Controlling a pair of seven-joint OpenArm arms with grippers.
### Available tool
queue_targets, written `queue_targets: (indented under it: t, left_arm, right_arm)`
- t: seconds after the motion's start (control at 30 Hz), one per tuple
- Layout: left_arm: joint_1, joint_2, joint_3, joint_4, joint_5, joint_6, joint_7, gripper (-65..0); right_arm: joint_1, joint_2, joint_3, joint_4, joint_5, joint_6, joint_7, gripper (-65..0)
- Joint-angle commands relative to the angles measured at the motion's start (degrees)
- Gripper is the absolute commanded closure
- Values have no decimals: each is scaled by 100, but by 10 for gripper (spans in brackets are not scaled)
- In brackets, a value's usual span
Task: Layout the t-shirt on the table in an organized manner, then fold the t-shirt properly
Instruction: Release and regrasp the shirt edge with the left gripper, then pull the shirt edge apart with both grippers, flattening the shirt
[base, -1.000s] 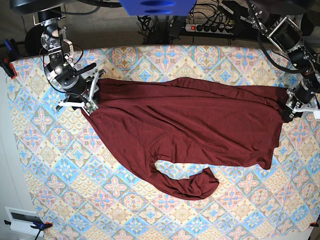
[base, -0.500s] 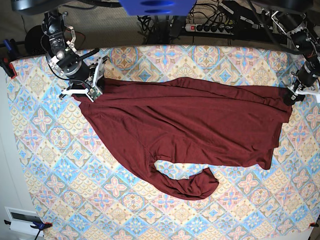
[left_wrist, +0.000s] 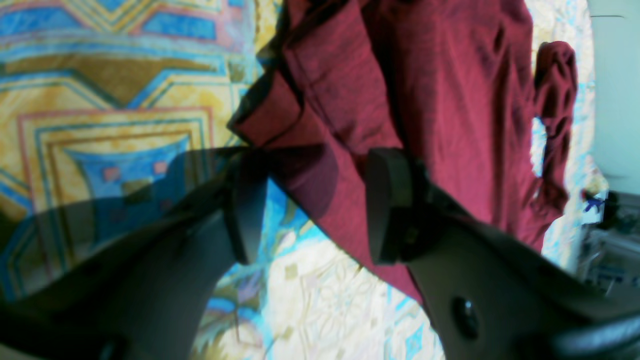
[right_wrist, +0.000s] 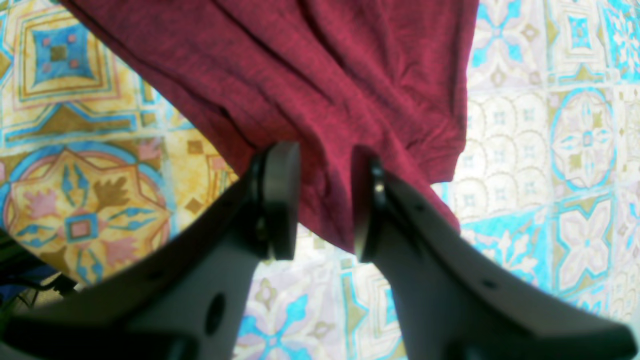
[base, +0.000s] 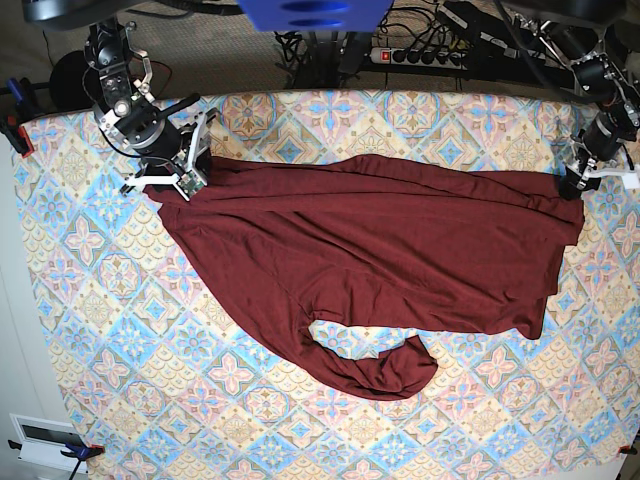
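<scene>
Your t-shirt (base: 380, 255) lies spread across the far half of the table (base: 120, 330), stretched from one arm to the other, with one sleeve curled in a loop toward the near edge. Beyond the far edge of the table you can see a power strip (base: 420, 56) and a tangle of cables (base: 420, 25) on the floor; a red clamp (base: 17, 135) grips the cloth at the far corner on the base view's left, and a white box (base: 45, 440) sits off the near corner on that side. Nothing lies on the shirt or between it and either arm. No containers are in view.

Your right gripper (right_wrist: 325, 200) is part open above the shirt's edge; the fabric lies below both pads on the patterned cloth. Your left gripper (left_wrist: 310, 205) stands with its jaws spread apart at the shirt's opposite corner. A tongue of fabric runs down through the gap, but you cannot tell from the wrist view whether either pad presses on it.
</scene>
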Motion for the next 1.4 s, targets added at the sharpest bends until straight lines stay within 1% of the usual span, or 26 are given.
queue_targets:
  t: [0.0,0.13,0.2,0.3,0.5,0.53,0.6,0.63,0.7,0.73,0.77,0.83,0.87,0.93,0.97,1.03,1.13,1.23,1.3,1.37]
  left_arm:
    - [-11,-64,-3,-88,70,49,-14,-313]
    - [-11,-46,-3,-255,70,49,-49,-313]
    - [-11,77,-3,-255,88,49,-58,-313]
    - [-160,147,6,-255,307,49,-225,-313]
    - [-573,525,15,-272,975,49,-234,-307]
    - [-644,569,15,-272,1099,49,-234,-294]
    - [-732,640,15,-272,1266,49,-225,-238]
    - [-749,675,15,-272,1309,49,-208,-197]
    - [-811,675,15,-272,1309,49,-76,-92]
    - [-872,684,15,-272,1309,49,-23,-34]
    - [-890,666,15,-272,1318,49,21,0]
    - [-899,657,6,-255,1301,49,100,-1]
    - [-899,657,-3,-255,1301,49,109,-14]
    - [-899,587,-3,-255,1301,49,100,-3]
    - [-899,578,-3,-255,1301,49,100,0]
    - [-899,569,-3,-255,1301,49,100,-1]
    - [-899,561,-3,-255,1301,49,100,-1]
    - [-899,561,-3,-255,1309,49,100,-1]
    - [-908,569,-3,-255,1309,49,100,-1]
    - [-908,569,-3,-255,1309,49,100,-1]
  right_arm:
    - [35,72,32,121,19,-13,99,-170]
    - [35,72,50,121,19,-13,99,-170]
    - [35,72,50,121,19,-13,99,-170]
    - [35,72,32,121,19,-13,91,-170]
    - [35,72,50,121,19,-13,91,-170]
    - [35,72,50,121,19,-13,91,-170]
    - [35,72,58,121,19,-13,91,-170]
    - [35,63,58,121,19,-13,91,-170]
    - [18,2,67,121,37,-22,91,-170]
    - [-26,-104,155,121,37,-22,73,-170]
    - [-96,-218,375,121,54,-22,73,-170]
    - [-272,-578,920,121,63,-22,73,-172]
    - [-334,-781,1228,121,72,-22,64,-172]
    - [-422,-1088,1861,121,406,-5,3,-172]
    - [-422,-1141,2089,121,687,-5,-112,-173]
    - [-413,-1176,2529,112,1443,-5,-410,-181]
    - [-369,-1185,3100,50,2569,-5,-639,-215]
    - [-26,-1185,3434,-73,3254,-5,-894,-226]
    - [106,-1185,3487,-336,3606,-5,-1123,-225]
    - [115,-1185,3487,-670,3940,-5,-1219,-225]
